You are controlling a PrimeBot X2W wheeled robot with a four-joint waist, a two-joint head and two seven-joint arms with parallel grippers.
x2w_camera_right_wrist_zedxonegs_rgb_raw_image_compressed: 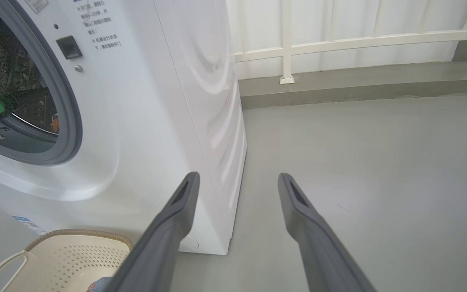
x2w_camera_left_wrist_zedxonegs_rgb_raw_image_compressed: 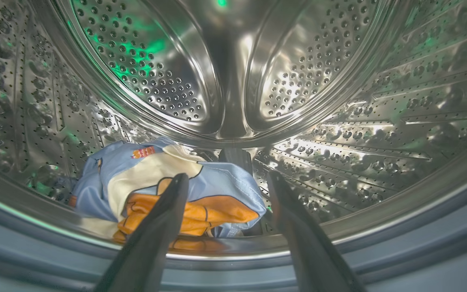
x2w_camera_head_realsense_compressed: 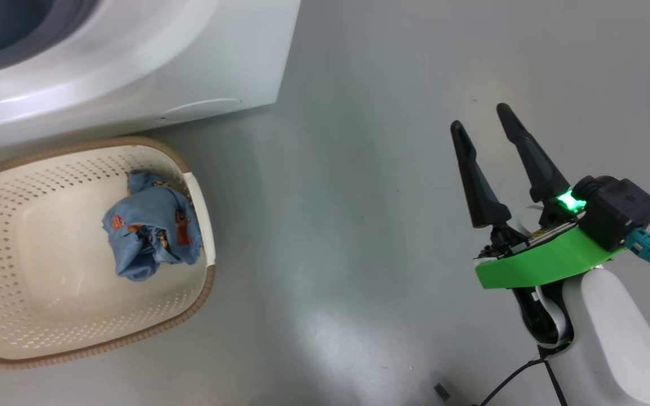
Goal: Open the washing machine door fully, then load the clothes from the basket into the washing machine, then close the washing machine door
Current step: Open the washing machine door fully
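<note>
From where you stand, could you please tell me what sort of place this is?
Probably a laundry corner: a big white front-loading washing machine, a cream perforated plastic basket on bare grey floor, and a white railing behind.

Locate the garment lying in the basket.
In the head view, the blue garment lies bunched inside the basket, against its right wall, on the robot's left, just before the washing machine.

Polished steel drum, mirror-bright and dimpled with holes. Soft, matt cloth on the clothes. The basket is matt perforated plastic with a woven-look rim. The washing machine casing is glossy and smooth, and the floor is smooth with a faint sheen.
</note>
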